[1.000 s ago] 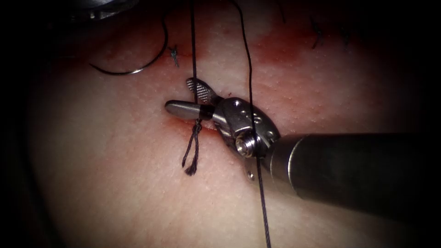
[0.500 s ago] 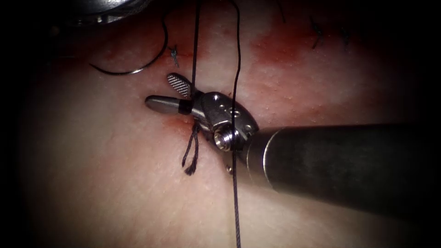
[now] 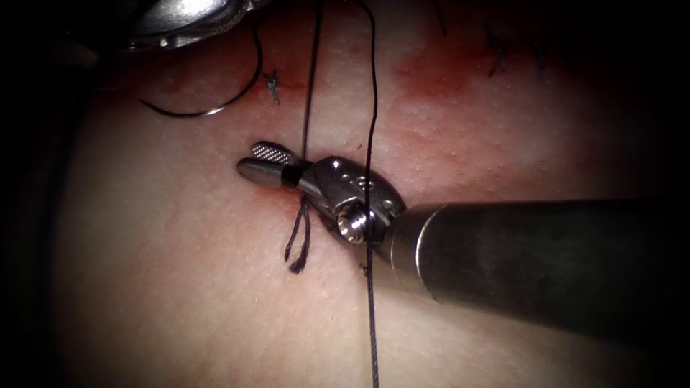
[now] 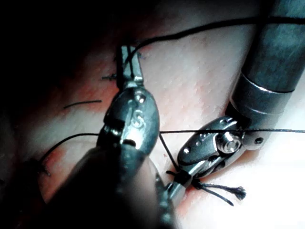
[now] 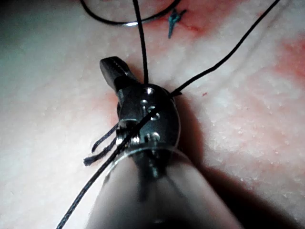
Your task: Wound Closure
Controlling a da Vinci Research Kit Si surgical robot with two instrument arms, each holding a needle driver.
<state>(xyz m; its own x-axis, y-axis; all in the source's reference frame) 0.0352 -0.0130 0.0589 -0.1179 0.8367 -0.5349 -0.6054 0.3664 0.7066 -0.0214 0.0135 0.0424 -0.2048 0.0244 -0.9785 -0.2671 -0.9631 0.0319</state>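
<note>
My right tool (image 3: 249, 159) reaches in from the right, low over the tissue (image 3: 180, 287). Its jaws are partly open around the thread strand (image 3: 309, 93) just above a knot (image 3: 305, 205) with two short tails. A second strand (image 3: 370, 108) crosses over its wrist. My left tool (image 4: 129, 59) is shut on the thread; its body (image 3: 183, 18) sits at the upper left of the endoscope view. The curved needle (image 3: 208, 109) lies flat on the tissue up and left of the knot, held by neither tool. It also appears in the right wrist view as a needle arc (image 5: 124, 22) beyond the right jaws (image 5: 110, 67).
Finished stitches (image 3: 496, 57) sit at the upper right, and another short stitch (image 3: 273, 86) lies beside the needle. Red fluid (image 3: 438, 79) stains the tissue around them. The right tool's shaft (image 3: 546, 266) covers the lower right.
The right tool slid a little to the left, then its jaws went from wide open to partly open around the strand above the knot. The free strand over its wrist shifted left.
</note>
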